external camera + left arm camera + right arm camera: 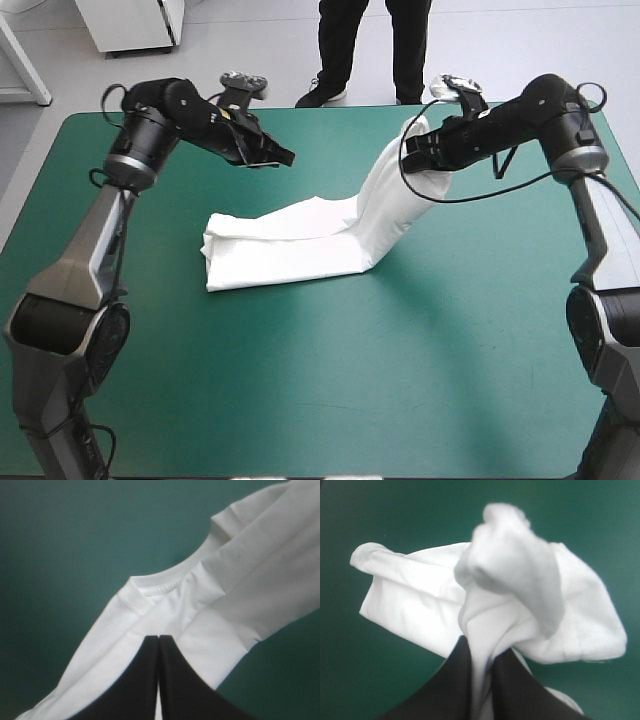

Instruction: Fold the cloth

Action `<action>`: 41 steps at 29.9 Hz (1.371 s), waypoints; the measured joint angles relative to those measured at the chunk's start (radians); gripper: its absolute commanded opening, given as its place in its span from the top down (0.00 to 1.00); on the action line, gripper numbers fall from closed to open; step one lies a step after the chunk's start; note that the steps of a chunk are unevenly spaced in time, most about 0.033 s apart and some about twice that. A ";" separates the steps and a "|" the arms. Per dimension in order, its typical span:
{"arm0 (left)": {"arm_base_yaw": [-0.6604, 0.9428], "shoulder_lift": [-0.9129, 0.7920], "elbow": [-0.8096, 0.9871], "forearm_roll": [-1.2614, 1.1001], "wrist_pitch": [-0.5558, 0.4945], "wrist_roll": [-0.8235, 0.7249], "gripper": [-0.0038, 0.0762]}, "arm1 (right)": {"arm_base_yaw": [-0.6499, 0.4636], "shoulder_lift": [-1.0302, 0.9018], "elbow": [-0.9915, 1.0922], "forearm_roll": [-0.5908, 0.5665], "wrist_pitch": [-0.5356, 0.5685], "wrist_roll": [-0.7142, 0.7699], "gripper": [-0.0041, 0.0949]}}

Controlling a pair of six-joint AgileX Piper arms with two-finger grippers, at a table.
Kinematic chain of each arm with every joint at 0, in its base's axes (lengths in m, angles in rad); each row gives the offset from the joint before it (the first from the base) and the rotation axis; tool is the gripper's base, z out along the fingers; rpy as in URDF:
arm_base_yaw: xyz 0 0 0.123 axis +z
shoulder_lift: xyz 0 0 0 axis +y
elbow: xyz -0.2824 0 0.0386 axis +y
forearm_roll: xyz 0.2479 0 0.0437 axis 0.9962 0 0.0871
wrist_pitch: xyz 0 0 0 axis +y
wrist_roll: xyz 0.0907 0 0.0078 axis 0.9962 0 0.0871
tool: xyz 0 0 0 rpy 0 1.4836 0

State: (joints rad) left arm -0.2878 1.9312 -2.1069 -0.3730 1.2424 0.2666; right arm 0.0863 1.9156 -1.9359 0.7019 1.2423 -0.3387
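Two grippers | left gripper [159, 638]: black fingers [142, 680] pressed together to a point, holding nothing, above the T-shirt [290, 240] near its collar [160, 586] | right gripper [482, 647]: pinched on one raised end of the T-shirt, cloth between its fingers | rest lies flat mid-table on teal-green cover [300, 380]

Lab: robot arms [95, 245] at teal-green table [330, 380]
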 measured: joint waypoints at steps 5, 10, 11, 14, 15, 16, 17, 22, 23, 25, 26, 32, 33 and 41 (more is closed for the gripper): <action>0.039 -0.132 -0.003 0.051 0.012 -0.025 0.96 | 0.088 0.000 0.000 0.000 -0.019 0.007 0.97; 0.051 -0.232 -0.003 0.069 0.018 -0.038 0.96 | 0.170 0.000 0.000 0.000 -0.052 0.020 0.97; 0.051 -0.252 -0.003 0.069 0.018 -0.040 0.96 | 0.189 0.001 0.000 0.003 -0.062 0.021 0.97; 0.051 -0.293 -0.003 0.069 0.018 -0.045 0.96 | 0.231 0.017 -0.001 0.007 -0.089 0.027 0.97; 0.051 -0.302 -0.003 0.069 0.018 -0.046 0.96 | 0.242 0.025 -0.002 0.007 -0.096 0.027 0.97; 0.051 -0.312 -0.003 0.071 0.018 -0.046 0.96 | 0.254 0.035 -0.002 0.008 -0.103 0.027 0.97; 0.051 -0.326 -0.003 0.076 0.018 -0.046 0.96 | 0.271 0.052 -0.002 0.009 -0.113 0.027 0.97; 0.051 -0.377 0.032 0.095 0.018 -0.046 0.96 | 0.344 0.136 -0.042 0.009 -0.131 0.030 0.97; 0.051 -0.387 0.045 0.097 0.018 -0.046 0.96 | 0.358 0.153 -0.058 0.010 -0.134 0.030 0.97; 0.051 -0.404 0.071 0.099 0.018 -0.046 0.96 | 0.383 0.183 -0.093 0.015 -0.138 0.030 0.97; 0.051 -0.412 0.086 0.099 0.018 -0.046 0.96 | 0.395 0.199 -0.112 0.019 -0.140 0.031 0.97; 0.051 -0.442 0.148 0.103 0.018 -0.046 0.96 | 0.443 0.281 -0.224 0.030 -0.140 0.049 0.97; 0.051 -0.445 0.150 0.104 0.018 -0.046 0.96 | 0.446 0.293 -0.242 0.035 -0.139 0.050 0.96; 0.051 -0.470 0.157 0.105 0.018 -0.046 0.96 | 0.451 0.380 -0.338 0.079 -0.030 0.075 0.55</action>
State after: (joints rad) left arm -0.2363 1.4615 -1.9497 -0.2684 1.2607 0.2206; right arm 0.5371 2.2958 -2.2741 0.7812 1.2121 -0.2633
